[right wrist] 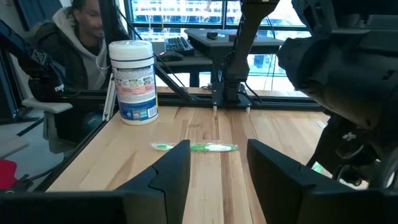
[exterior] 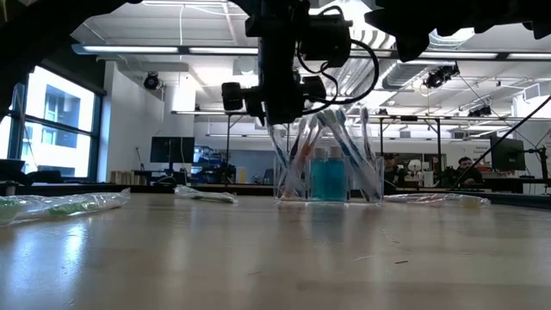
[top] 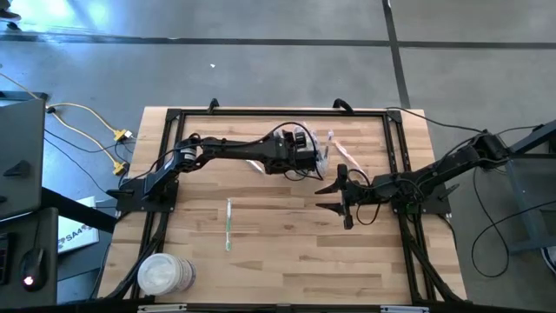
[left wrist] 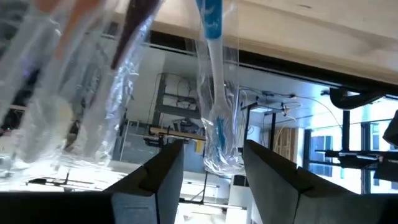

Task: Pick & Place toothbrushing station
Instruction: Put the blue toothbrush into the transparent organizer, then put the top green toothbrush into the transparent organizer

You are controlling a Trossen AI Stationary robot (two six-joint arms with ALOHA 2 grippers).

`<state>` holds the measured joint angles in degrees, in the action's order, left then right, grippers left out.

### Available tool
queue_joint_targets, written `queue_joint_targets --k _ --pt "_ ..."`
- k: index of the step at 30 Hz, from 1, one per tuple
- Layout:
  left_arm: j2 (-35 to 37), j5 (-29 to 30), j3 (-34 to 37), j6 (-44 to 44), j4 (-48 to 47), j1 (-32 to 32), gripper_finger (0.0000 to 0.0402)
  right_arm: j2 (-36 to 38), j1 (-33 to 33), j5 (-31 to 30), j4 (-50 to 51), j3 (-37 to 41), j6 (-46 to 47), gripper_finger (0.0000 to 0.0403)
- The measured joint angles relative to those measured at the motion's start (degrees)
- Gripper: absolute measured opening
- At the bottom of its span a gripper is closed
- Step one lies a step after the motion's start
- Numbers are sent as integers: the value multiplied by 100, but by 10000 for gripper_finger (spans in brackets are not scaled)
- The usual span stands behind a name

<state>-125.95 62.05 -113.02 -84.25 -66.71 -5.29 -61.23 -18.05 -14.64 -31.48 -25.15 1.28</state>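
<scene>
The cup, full of brushes, stands near the table's far edge. The left gripper hangs over it, fingers parted around one wrapped brush. The right gripper waits beside, open and empty.

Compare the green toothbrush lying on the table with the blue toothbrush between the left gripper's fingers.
The green toothbrush lies flat and alone on the table; the blue toothbrush stands tilted in the clear cup, among others. The green one is far from both grippers; the blue sits at the open left gripper. Both are wrapped in clear plastic.
</scene>
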Motion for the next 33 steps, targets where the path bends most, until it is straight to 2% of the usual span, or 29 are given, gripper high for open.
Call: queue_joint_targets --k 10,16,20,25,28,33 --pt "-11 -19 -907 167 -25 126 164 0 -1 0 3 0 0 152" --pt "-9 -477 -1314 260 -7 224 164 0 -2 1 15 -1 0 152" --pt "-9 -449 -1321 259 104 305 164 0 -2 3 51 1 0 152" --pt "-11 -90 -1604 428 104 395 164 0 1 -1 58 -2 0 152" --pt "-11 38 -1875 815 -33 467 164 1 1 -1 87 0 2 152" --pt "225 -221 -2185 2361 -688 604 164 2 1 -1 129 1 3 152"
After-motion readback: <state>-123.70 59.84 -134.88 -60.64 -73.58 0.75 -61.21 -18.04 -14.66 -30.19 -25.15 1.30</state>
